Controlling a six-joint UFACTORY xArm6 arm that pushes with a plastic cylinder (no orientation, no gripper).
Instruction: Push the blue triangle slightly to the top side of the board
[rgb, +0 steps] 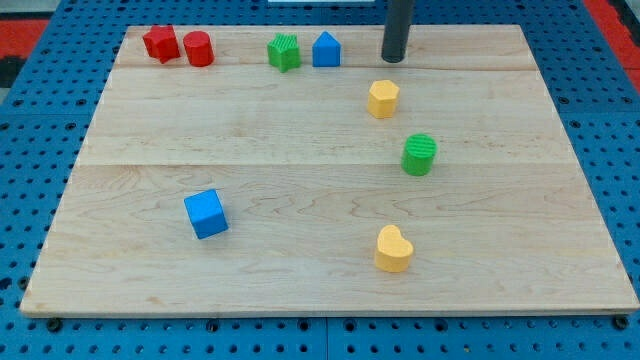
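My tip, a bare rod end effector without jaws, at 3 o'clock of blue triangle; green block just off its 9 o'clock side.

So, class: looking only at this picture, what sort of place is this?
Probably a robotics lab test bench. A wooden board lies on a blue pegboard surface, small coloured blocks such as a blue cube and a yellow heart are scattered on it, and my tip stands near the view's top.

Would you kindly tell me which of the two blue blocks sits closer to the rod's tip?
The blue triangle-topped block at the view's top, just left of my tip; the blue cube lies far off, lower left.
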